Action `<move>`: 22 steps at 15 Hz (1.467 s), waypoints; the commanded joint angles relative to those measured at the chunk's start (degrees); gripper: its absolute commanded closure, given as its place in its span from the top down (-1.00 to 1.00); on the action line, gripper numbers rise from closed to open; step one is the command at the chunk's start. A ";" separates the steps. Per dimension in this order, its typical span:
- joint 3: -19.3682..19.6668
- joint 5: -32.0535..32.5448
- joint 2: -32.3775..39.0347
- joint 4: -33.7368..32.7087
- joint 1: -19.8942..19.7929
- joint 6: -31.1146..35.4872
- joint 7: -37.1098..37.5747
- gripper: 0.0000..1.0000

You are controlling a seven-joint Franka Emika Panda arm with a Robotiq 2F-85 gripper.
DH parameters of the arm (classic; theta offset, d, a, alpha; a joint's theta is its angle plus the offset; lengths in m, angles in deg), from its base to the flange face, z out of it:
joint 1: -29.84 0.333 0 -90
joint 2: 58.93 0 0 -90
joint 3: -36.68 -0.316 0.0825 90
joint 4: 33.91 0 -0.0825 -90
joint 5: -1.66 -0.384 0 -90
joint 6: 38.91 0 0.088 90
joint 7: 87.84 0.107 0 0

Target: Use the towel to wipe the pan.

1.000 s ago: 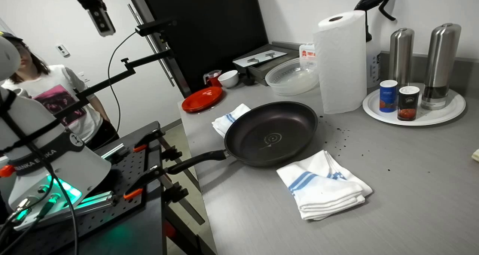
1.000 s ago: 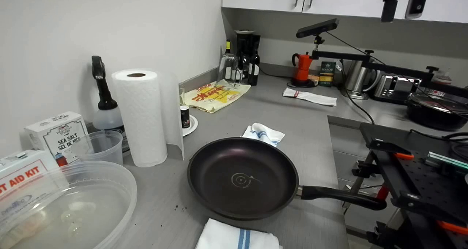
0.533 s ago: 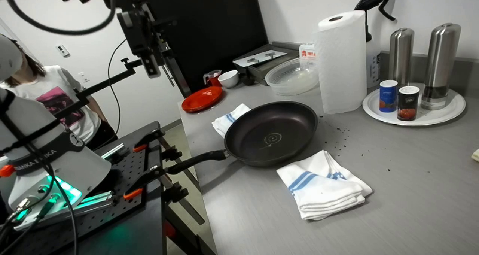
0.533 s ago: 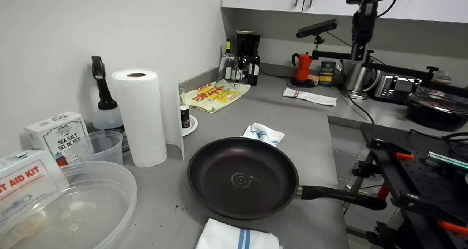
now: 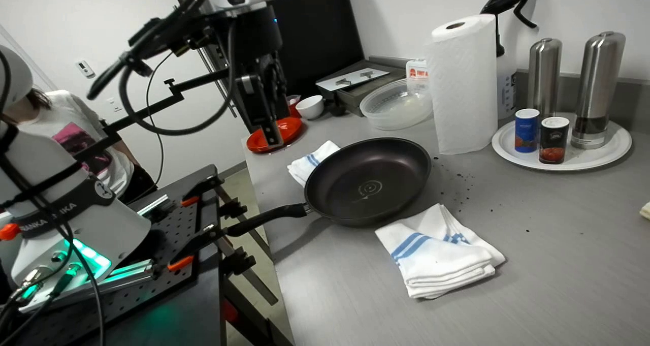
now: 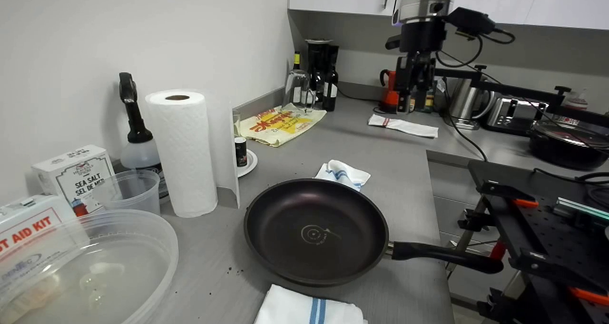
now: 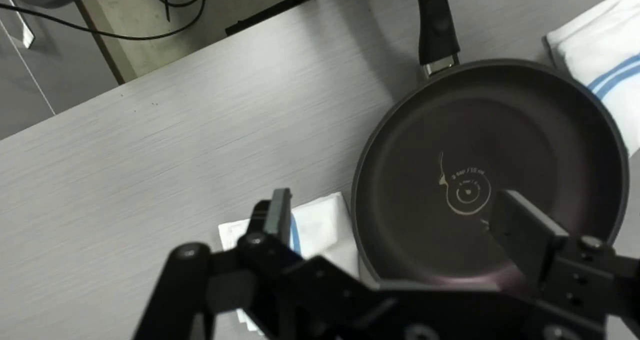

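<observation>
A black pan (image 5: 368, 183) lies on the grey counter in both exterior views (image 6: 316, 233), its handle over the counter edge. A folded white towel with blue stripes (image 5: 442, 254) lies beside the pan; it also shows behind the pan in an exterior view (image 6: 342, 174). A second blue-striped towel (image 5: 310, 160) lies on the pan's other side, also in an exterior view (image 6: 309, 307). My gripper (image 5: 273, 136) hangs high above the counter, touching nothing. In the wrist view (image 7: 400, 212) its fingers are wide apart and empty, over the pan (image 7: 465, 145) and the towel (image 7: 320, 225).
A paper towel roll (image 5: 462, 87), a white plate (image 5: 617, 143) with shakers and mills, and a clear plastic tub (image 5: 396, 107) stand near the wall. Red plates (image 5: 271, 135) lie near the counter edge. A camera on a black rod (image 5: 144, 109) stands nearby.
The arm has come into view and moved over the counter, with the gripper lower and turned. The pan and towels have not moved.
</observation>
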 commanded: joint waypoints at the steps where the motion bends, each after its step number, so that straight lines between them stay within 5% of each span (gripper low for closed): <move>1: 0.69 -5.81 11.08 -9.14 -1.31 2.26 -0.22 1.00; 11: 0.75 -9.98 30.79 -28.12 -6.62 8.61 3.63 1.00; 22: 0.86 -9.79 43.93 -34.23 -6.10 17.47 12.39 1.00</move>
